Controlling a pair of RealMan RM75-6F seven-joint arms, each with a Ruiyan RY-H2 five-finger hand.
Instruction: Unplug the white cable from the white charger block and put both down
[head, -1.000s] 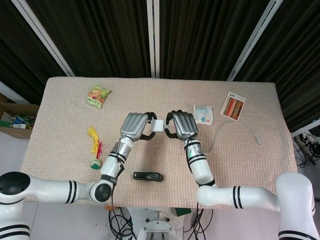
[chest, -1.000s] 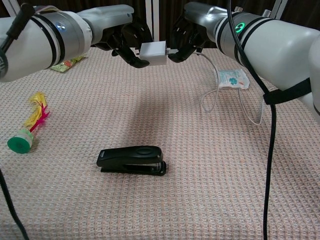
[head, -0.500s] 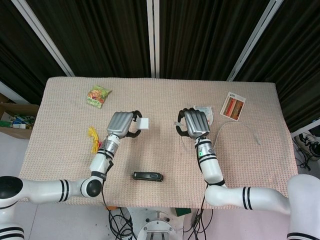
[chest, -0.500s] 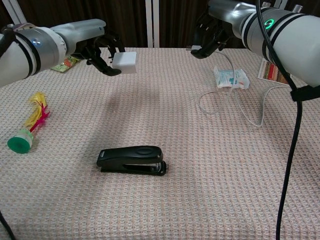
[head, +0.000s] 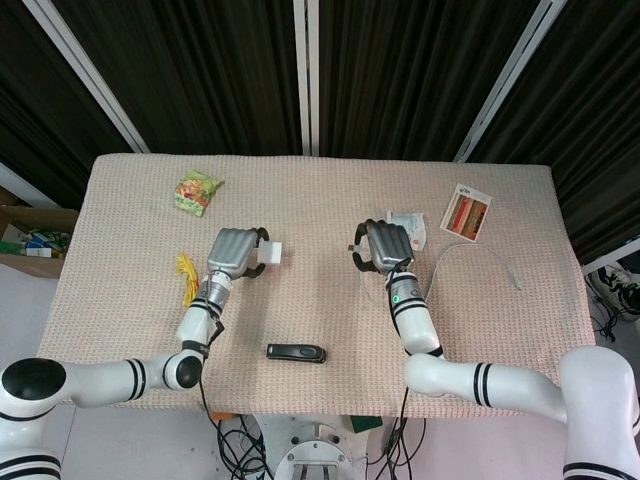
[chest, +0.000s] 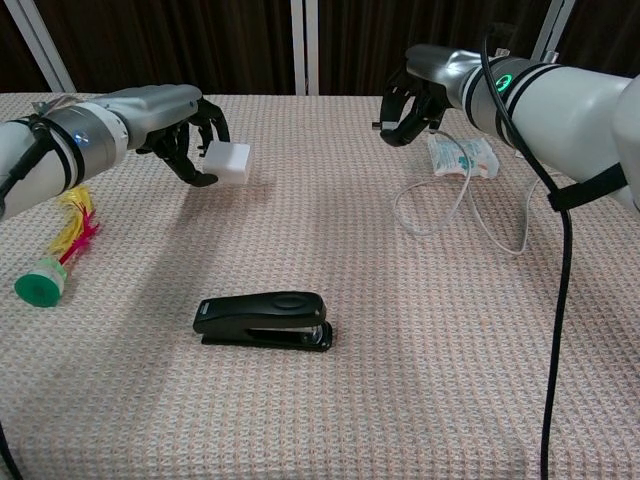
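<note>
I've pulled the two apart: a second ago the plug sat in the block between my hands, now they are well separated. My left hand (chest: 185, 140) grips the charger block (chest: 227, 161) and has dropped lower, just above the table (chest: 330, 420) on the left. My right hand (chest: 408, 105) pinches the plug end of the cable (chest: 440, 210), whose slack trails over the cloth near a small packet (chest: 462, 155). The unplugging looks done to me; what's left is setting both down. The stapler (chest: 265, 320) lies nearer, clear of both.
</note>
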